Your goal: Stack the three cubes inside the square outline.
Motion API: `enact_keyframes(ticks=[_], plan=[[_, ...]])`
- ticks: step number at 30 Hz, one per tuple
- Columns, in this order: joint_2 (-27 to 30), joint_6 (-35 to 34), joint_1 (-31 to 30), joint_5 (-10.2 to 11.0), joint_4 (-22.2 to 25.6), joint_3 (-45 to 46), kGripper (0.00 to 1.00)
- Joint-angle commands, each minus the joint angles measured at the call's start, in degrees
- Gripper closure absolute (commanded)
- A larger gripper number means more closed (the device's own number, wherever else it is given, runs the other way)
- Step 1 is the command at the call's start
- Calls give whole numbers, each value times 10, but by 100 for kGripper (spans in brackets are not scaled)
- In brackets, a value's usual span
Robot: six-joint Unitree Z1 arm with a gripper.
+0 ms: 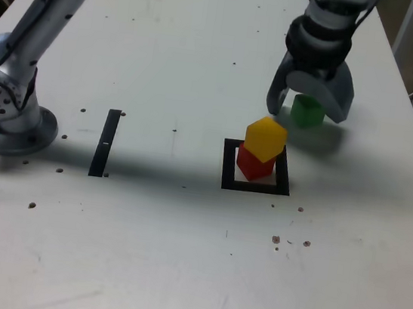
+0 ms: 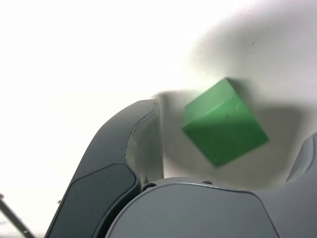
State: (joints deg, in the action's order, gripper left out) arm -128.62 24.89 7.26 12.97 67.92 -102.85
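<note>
Hovering near green cube point(image 1: 308, 113), gripper point(image 1: 309, 107) wide open, holding nothing; yellow cube point(image 1: 266, 138) atop red point(image 1: 254, 165).

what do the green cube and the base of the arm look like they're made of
The green cube looks like painted wood or matte plastic, its flat faces evenly coloured with only a soft sheen; which one stays open. The arm's base seems to be metal, perhaps cast aluminium, judging by its grey, faintly shiny surface.

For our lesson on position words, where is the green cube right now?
In the exterior view, the green cube sits right of centre on the table, outside the outline, beyond the stacked yellow cube.
</note>
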Motion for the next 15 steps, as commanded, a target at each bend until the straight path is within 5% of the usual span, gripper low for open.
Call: enact_keyframes(ticks=[1, 15], plan=[[-14, -1, 0, 3, -6, -7, 1], [-31, -1, 0, 10, 9, -29, 10]])
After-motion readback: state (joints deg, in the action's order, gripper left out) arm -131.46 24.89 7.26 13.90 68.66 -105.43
